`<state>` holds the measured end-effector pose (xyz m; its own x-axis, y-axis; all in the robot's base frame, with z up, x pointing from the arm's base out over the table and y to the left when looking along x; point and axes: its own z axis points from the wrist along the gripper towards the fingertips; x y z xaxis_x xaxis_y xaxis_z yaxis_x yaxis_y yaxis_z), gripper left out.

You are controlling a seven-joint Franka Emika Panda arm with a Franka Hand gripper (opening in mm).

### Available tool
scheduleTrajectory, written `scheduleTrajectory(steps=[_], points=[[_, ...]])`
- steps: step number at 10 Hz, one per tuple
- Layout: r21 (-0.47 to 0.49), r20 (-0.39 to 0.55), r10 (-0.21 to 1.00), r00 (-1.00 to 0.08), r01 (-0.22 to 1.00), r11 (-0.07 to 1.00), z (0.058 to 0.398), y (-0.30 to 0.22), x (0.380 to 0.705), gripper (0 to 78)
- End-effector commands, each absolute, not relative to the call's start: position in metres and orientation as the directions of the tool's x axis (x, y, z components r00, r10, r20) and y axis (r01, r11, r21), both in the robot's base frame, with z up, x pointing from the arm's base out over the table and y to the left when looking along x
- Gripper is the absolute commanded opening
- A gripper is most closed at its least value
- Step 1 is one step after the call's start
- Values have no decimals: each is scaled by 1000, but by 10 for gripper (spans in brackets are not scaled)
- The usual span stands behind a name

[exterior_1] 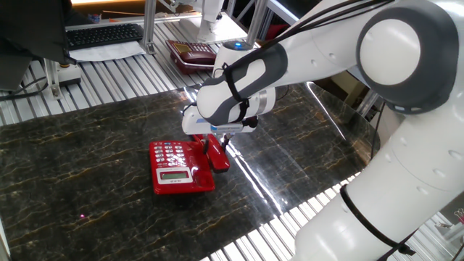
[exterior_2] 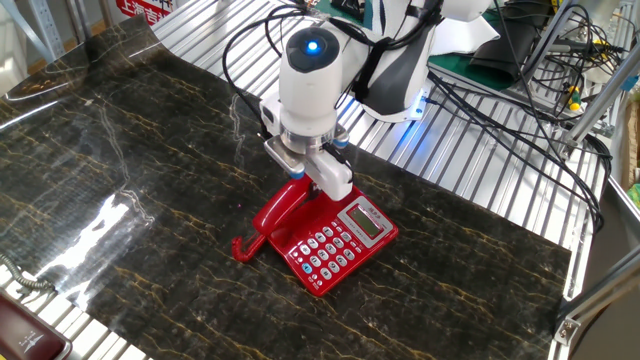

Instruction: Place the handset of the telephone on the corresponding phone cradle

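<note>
One fixed view looks down across the dark marble bench (exterior_1: pixel 87 145) from beside the arm's base. The other fixed view faces the arm from the opposite side, similarly high. Both share the telephone (exterior_1: pixel 177 167) (exterior_2: pixel 335 240) mid-bench.

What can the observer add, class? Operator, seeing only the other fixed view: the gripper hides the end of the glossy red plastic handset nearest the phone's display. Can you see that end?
Observer: Yes. In one fixed view that end of the glossy red plastic handset shows below the gripper, which is shut on it. The end lies along one edge of the bright red squarish telephone, about level with the display. I cannot tell whether it touches.
Operator: Is there anything beyond the arm that I miss?
Observer: A black keyboard lies on the surface past the dark marble-patterned table.
</note>
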<state>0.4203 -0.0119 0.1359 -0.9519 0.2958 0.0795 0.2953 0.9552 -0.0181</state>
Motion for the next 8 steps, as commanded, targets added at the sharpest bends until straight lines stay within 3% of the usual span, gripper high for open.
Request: scheduleTrajectory(steps=[1, 8], points=[[-7, 70, 312, -947, 313, 950, 144, -5, 423, 11], [-25, 42, 394, -918, 393, 919, 139, 13, 435, 11]])
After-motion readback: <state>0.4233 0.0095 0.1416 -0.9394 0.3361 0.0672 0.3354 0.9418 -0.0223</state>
